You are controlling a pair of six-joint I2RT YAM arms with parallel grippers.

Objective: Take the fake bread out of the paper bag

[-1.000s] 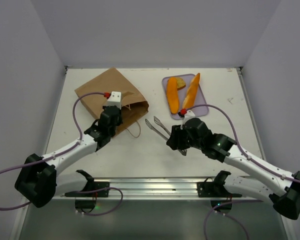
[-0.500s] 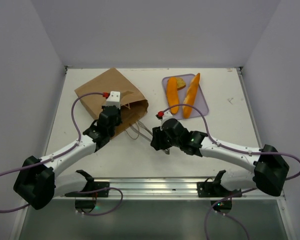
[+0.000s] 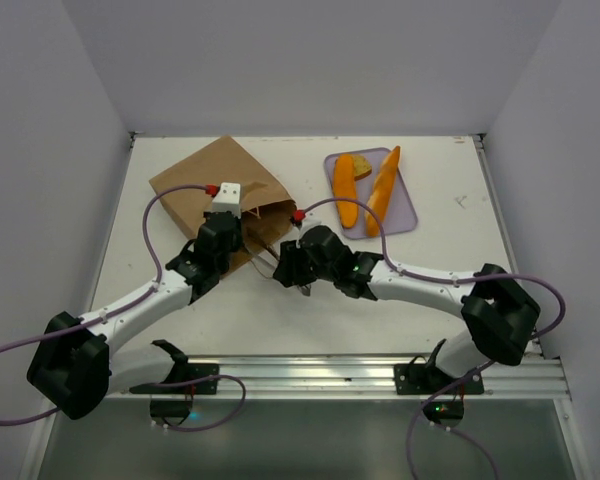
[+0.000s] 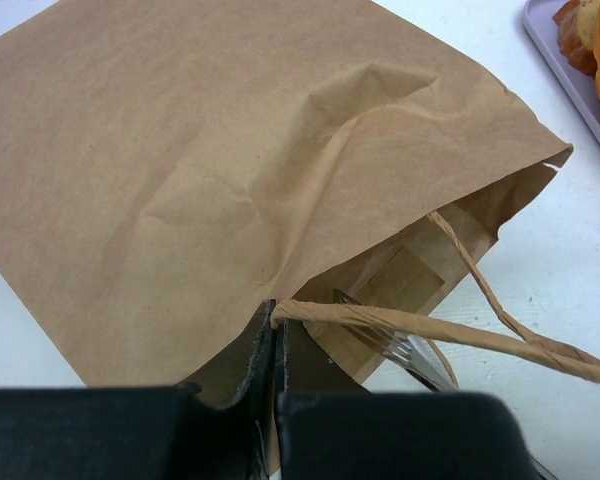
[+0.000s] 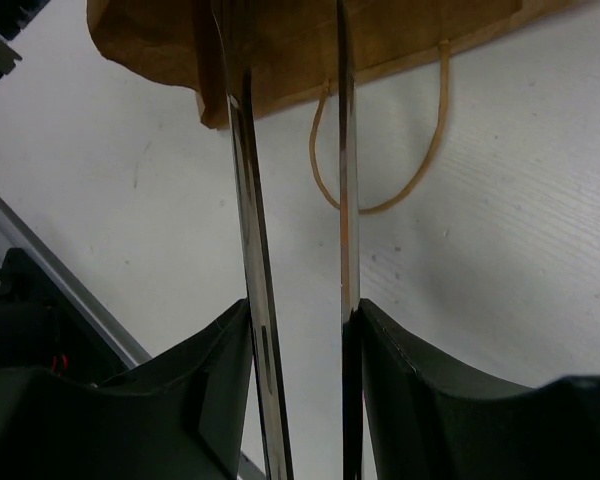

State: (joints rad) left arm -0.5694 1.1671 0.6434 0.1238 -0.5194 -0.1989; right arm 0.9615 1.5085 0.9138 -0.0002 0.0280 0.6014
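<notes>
**At the mouth of the creased brown kraft paper bag (image 3: 205,185), thin metal tongs (image 5: 248,200) probe blind**

On the white counter (image 3: 460,190) the bag lies flat on its side, with its opening turned toward the arms. The left claw (image 4: 277,350) is clamped tight on the bag's upper lip, right where a looped string handle (image 4: 430,335) is rooted, and it holds the mouth ajar. The right claw (image 5: 300,320) is closed around the shanks of the tongs. Their two blades stand apart and their tips sit just inside the opening.

Glossy orange-golden toy bread (image 3: 345,180), two long pieces and a small roll, rests on the flat lavender tray (image 3: 408,200), well apart from the bag. No piece can be seen inside the bag, though its far end is hidden in every view.

Several things could go wrong from here:
- The tips could snag the second handle lying loose on the counter beside them.
- They could dig into the paper floor and drag the light bag along.
- A sideways shove could tear the pinched lip or pull it free, and the mouth would collapse.
- Glossy bread looks slippery, so a weak squeeze might send it deeper into the bag.
- The smooth shanks might twist within the claw.
</notes>
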